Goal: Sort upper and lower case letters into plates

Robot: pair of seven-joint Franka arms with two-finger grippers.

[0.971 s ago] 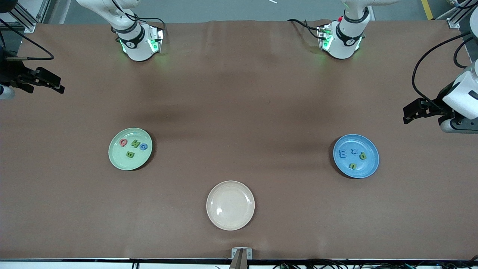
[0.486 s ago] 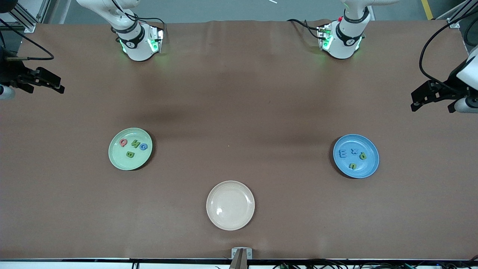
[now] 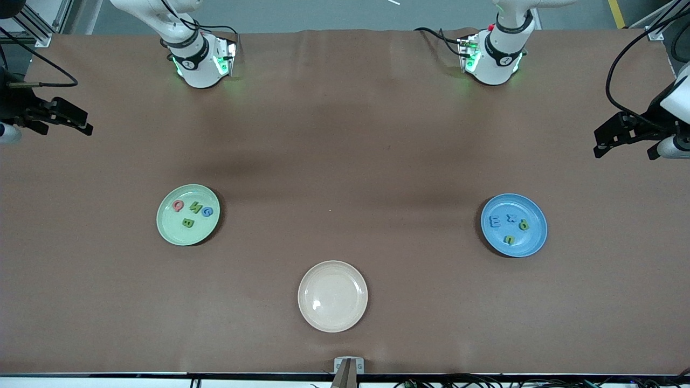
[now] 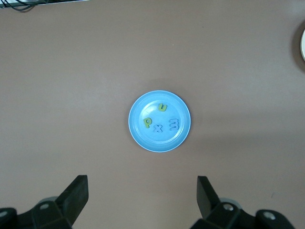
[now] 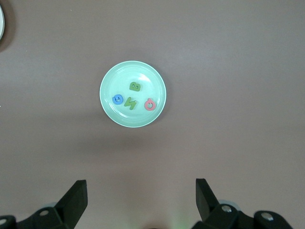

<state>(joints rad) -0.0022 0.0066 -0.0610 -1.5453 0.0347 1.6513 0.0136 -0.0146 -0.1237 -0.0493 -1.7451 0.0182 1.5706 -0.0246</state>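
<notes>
Both grippers, left and right, spread wide and empty, hanging above blue plate and mint plate

Both arms are glossy white with rounded, tubular links. Each white, dome-shaped arm base wears a black band with a small round white marking, and green indicator lights glow at its foot beside a small metal bracket. Thin black cables loop around both bases and trail along the upper links. The left pincer is matte black and angular, joined to a white wrist housing with a looping black cable. The right pincer is likewise black, with flat, blocky fingers carrying small round silver screws.
</notes>
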